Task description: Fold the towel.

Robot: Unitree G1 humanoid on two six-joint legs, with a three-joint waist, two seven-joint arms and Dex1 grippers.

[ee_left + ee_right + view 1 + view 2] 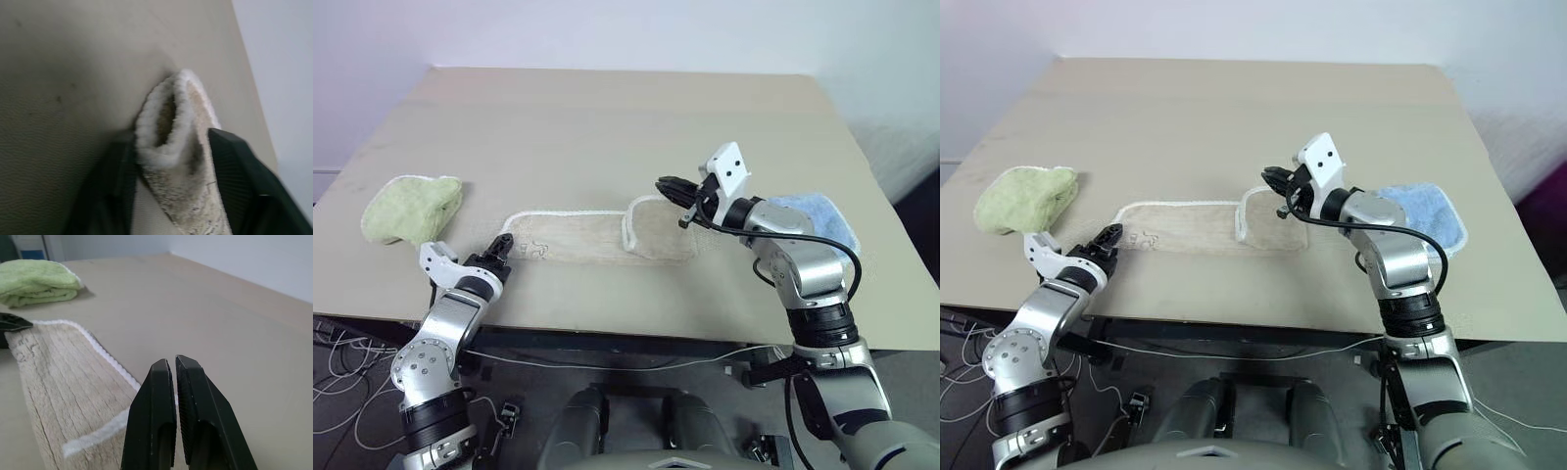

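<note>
The towel [578,237] lies as a long beige strip with white corded edging across the near middle of the table [607,117]. Its right part is doubled over, with the folded part lying flat. My right gripper [664,184] is shut on nothing, above that folded part; in the right wrist view the white edging runs in behind the closed fingers [156,396]. At the strip's left end, my left gripper [504,245] has a finger pressed against each side of the rolled towel end [181,122].
A light-green fuzzy cloth [411,208] sits bunched at the table's left edge. A light-blue cloth [813,211] lies to the right, partly under my right forearm. The table's front edge runs just below both grippers.
</note>
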